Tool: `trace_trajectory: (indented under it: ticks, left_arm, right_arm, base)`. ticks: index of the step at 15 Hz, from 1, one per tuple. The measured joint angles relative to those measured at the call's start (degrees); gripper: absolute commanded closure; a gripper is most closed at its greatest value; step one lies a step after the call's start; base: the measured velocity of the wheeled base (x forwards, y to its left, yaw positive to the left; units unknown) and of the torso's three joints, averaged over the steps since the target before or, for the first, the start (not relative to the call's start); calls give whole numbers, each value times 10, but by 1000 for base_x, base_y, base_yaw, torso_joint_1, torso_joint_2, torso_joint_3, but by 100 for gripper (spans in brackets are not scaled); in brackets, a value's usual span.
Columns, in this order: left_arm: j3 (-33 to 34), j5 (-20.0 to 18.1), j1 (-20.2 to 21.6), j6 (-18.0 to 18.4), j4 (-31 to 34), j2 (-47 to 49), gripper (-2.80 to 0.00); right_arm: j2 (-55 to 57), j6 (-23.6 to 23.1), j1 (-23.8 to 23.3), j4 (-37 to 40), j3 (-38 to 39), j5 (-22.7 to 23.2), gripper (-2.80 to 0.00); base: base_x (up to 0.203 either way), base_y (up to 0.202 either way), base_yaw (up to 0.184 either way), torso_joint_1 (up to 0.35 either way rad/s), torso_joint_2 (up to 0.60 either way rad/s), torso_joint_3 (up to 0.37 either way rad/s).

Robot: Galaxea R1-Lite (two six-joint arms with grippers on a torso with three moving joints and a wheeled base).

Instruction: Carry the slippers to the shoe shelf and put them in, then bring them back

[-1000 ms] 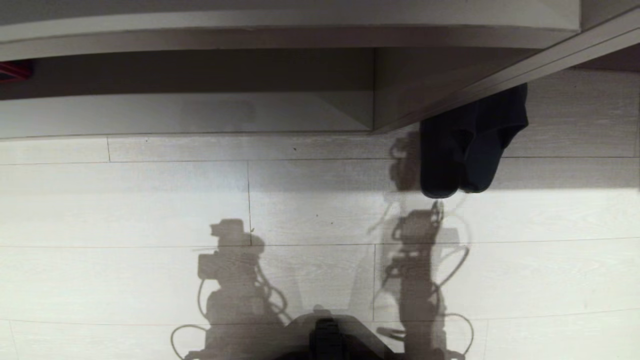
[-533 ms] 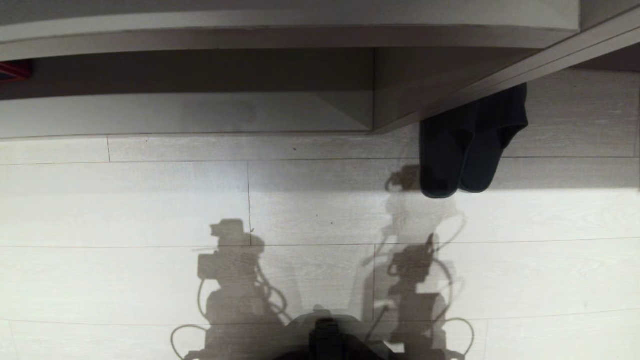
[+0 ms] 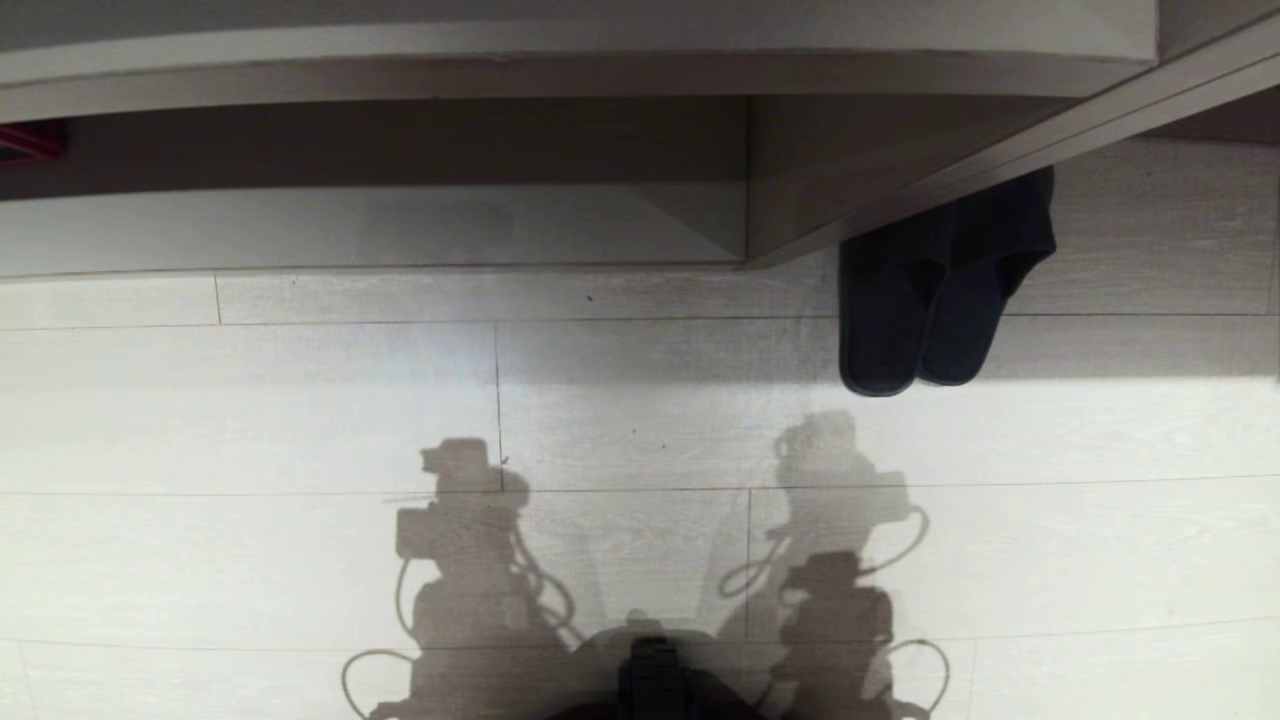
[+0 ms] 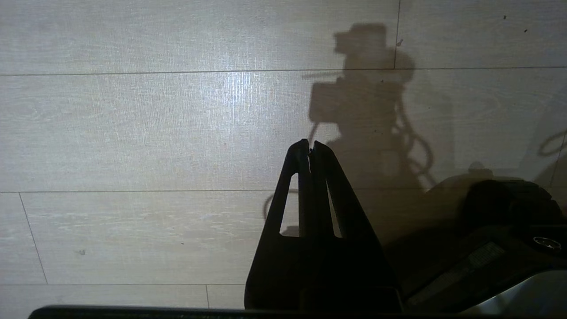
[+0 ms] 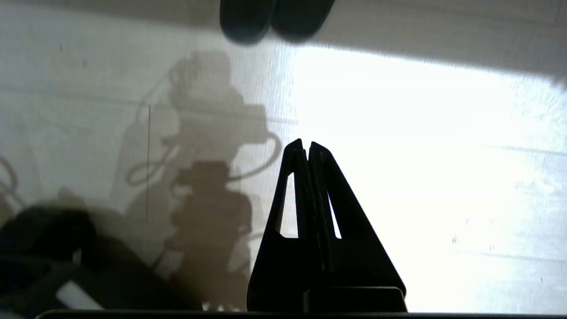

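The slippers (image 3: 920, 300), a dark pair lying side by side, rest on the pale floor just right of the shoe shelf (image 3: 350, 230) and its upright divider (image 3: 748, 180). Their far ends are tucked under a slanted board. The cubby holds no slippers. In the right wrist view the slippers' (image 5: 274, 17) near ends show well ahead of my right gripper (image 5: 306, 144), which is shut and holds nothing. My left gripper (image 4: 310, 144) hangs shut and empty over bare floor. Neither gripper shows in the head view, only the arms' shadows.
A slanted board (image 3: 1050, 140) runs over the slippers at the upper right. Something red (image 3: 25, 140) sits at the cubby's far left. My dark base (image 3: 655, 680) is at the near edge. Pale plank floor (image 3: 300, 420) lies between me and the unit.
The right arm's shadow has drawn back from beside the slippers toward my base. The slippers, the shelf and the left arm's shadow have not moved.
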Motion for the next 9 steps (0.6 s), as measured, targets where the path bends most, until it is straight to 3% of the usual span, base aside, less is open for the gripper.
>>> trace_trajectory:
  ticks: [4, 9]
  left_arm:
    - [0, 0, 0, 0, 0, 0, 0]
    - [0, 0, 0, 0, 0, 0, 0]
  right_arm:
    - [-61, -21, 2, 124, 1, 4, 0]
    - [-77, -20, 2, 145, 1, 2, 0]
  base:
    - [0, 0, 0, 0, 0, 0]
    - [0, 0, 0, 0, 0, 0]
